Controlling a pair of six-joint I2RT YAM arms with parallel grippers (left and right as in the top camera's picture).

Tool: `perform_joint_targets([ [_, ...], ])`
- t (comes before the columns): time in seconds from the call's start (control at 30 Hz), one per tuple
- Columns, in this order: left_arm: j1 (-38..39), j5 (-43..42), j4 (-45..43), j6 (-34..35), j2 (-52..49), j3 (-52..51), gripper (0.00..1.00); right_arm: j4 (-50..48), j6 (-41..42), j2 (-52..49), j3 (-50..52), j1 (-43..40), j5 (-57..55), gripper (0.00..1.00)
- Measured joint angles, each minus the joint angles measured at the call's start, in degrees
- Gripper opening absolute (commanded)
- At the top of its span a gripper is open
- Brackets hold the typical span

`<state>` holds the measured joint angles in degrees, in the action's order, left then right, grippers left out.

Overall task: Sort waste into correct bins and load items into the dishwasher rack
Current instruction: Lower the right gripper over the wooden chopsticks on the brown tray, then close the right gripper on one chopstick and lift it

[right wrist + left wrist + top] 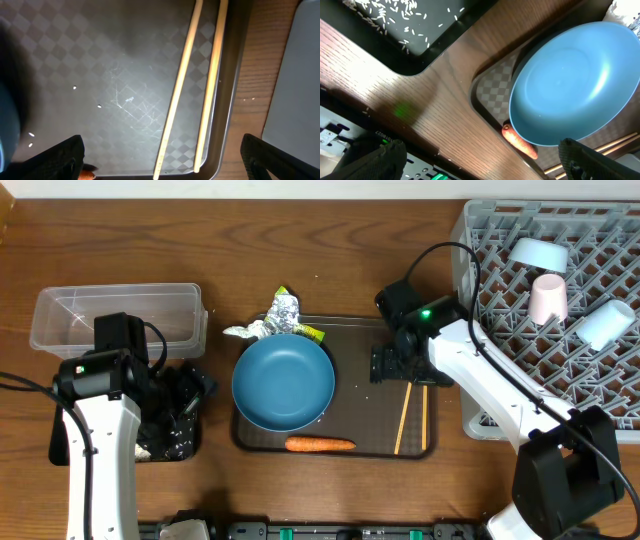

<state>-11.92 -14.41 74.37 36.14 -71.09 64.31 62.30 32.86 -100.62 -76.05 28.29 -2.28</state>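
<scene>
Rack [610, 250], far right corner, holds the small pale blue bowl [540, 252], whitish-pink cup [548, 298] and pale blue cup [605, 325]; rice [385, 12] lies in the black tray [450, 25] at the left edge. Left to do, on the serving tray [365, 410] mid-worktop: large dark blue bowl [283, 382], carrot [320, 444], chopsticks [412, 418], foil [283, 312], wrapper [311, 334]. Both empty, jaws spread wide: right gripper [162, 157] over the chopsticks, left gripper [480, 165] by the black tray.

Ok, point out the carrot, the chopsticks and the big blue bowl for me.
carrot [319, 444], overhead view, middle of its body.
chopsticks [179, 85], right wrist view, left stick's shaft.
big blue bowl [283, 382], overhead view, inside bottom.
</scene>
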Motion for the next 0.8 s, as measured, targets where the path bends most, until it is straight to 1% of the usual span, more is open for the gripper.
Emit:
perform_joint_targets([
  [0.53, 0.0, 0.0, 0.0, 0.0, 0.0, 0.0, 1.0, -2.9, 0.7, 0.0, 0.9, 0.0, 2.8, 0.99],
  [0.7, 0.0, 0.0, 0.0, 0.0, 0.0, 0.0, 1.0, -4.0, 3.4, 0.0, 2.7, 0.0, 2.7, 0.97],
  [0.8, 0.0, 0.0, 0.0, 0.0, 0.0, 0.0, 1.0, -5.8, 4.4, 0.0, 4.9, 0.0, 2.7, 0.93],
])
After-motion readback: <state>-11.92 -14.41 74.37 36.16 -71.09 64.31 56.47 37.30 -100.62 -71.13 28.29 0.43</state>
